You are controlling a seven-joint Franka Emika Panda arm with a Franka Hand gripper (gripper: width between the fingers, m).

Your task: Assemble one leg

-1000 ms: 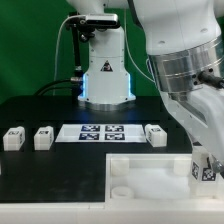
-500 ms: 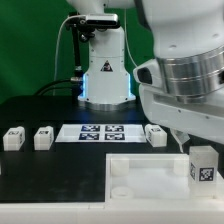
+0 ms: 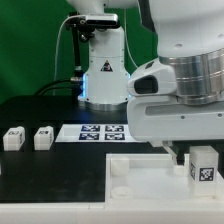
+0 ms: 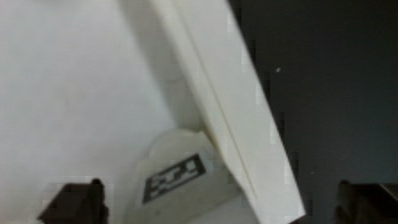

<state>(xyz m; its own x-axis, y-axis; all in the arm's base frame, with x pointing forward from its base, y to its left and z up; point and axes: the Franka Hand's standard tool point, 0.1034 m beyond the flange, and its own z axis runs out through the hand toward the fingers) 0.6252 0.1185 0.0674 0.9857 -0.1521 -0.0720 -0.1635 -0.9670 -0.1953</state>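
Note:
A white leg (image 3: 203,166) with a square tag stands upright at the tray's (image 3: 140,186) corner on the exterior view's right. In the wrist view the same kind of leg (image 4: 178,172) sits against the tray's raised rim (image 4: 222,90). My gripper (image 4: 222,204) is open, its dark fingertips (image 4: 75,200) wide apart on either side of the leg and not touching it. In the exterior view the arm's bulky wrist hides most of the hand. Two more legs (image 3: 12,138) (image 3: 43,137) stand on the black table at the exterior view's left.
The marker board (image 3: 98,132) lies on the table behind the tray. The robot's base (image 3: 103,70) stands at the back. My arm fills the exterior view's right side and covers the table by the marker board's right end.
My wrist has turned in place over the tray's back edge. It now hides the leg that stood by the marker board's right end. The tray-corner leg has stayed.

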